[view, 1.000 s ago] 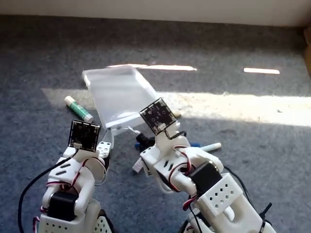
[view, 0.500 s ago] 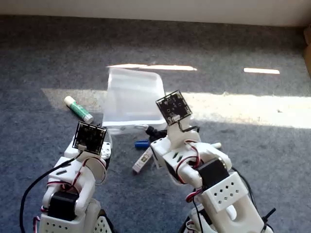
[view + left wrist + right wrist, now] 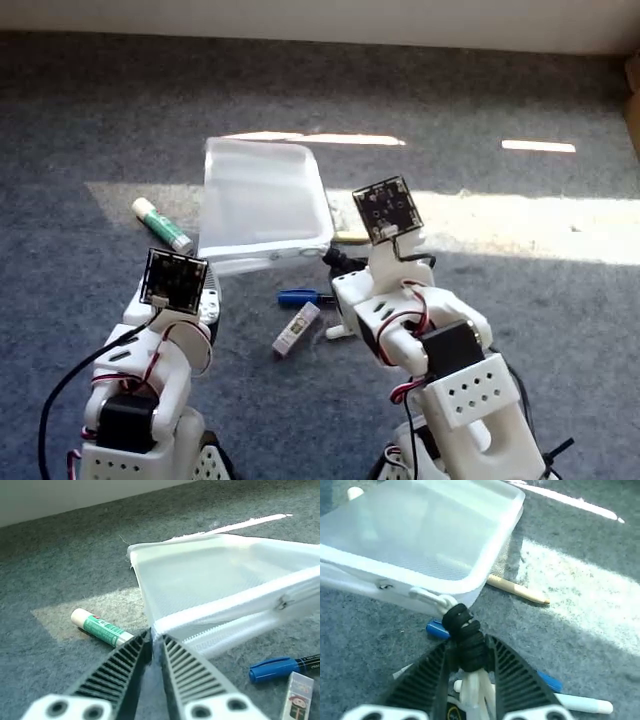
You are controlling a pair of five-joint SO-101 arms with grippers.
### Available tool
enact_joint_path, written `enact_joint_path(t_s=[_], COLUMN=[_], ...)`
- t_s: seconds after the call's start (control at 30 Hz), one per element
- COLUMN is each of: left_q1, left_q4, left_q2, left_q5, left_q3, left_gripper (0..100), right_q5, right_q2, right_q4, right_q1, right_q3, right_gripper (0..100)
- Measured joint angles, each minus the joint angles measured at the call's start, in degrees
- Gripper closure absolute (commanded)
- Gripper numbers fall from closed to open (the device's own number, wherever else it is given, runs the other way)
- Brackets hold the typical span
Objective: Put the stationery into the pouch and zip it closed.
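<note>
The translucent white pouch (image 3: 262, 200) is held up off the carpet at its zipper edge, which is toward the arms. My left gripper (image 3: 154, 639) is shut on the pouch's corner (image 3: 156, 626) at the zipper end. My right gripper (image 3: 467, 645) is shut on the black zipper pull cord (image 3: 462, 625) at the pouch's (image 3: 420, 535) opposite corner. Outside the pouch lie a green glue stick (image 3: 162, 225), a blue pen (image 3: 300, 297), a small white eraser (image 3: 296, 329) and a wooden pencil (image 3: 517, 589). A white marker (image 3: 580, 702) lies beneath the right arm.
Grey carpet (image 3: 520, 300) covers the floor, with a sunlit band across the middle. The pen (image 3: 280, 666) and the eraser (image 3: 297, 697) lie between the two arms, just in front of the pouch's zipper edge. The glue stick (image 3: 102, 628) sits beside the left gripper.
My right arm has swung to the right with the zipper pull in its grip. The pouch has turned and straightened between the two grippers. The left arm has barely shifted.
</note>
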Motion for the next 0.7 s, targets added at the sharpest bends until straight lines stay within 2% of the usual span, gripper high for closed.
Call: enact_joint_path(t_s=[0.23, 0.53, 0.7], left_q1=[-0.2, -0.7, -0.9], left_q4=[0.0, 0.0, 0.0], left_q2=[0.0, -0.3, -0.1], left_q5=[-0.1, -0.1, -0.1], left_q3=[0.0, 0.0, 0.0], left_gripper=[99, 98, 82], right_q5=[0.0, -0.1, -0.1], right_q2=[-6.0, -15.6, -15.7], right_q4=[0.1, 0.3, 0.4], right_q1=[4.7, 4.9, 0.2], right_q3=[0.0, 0.0, 0.0], right_gripper=[99.5, 99.5, 99.5])
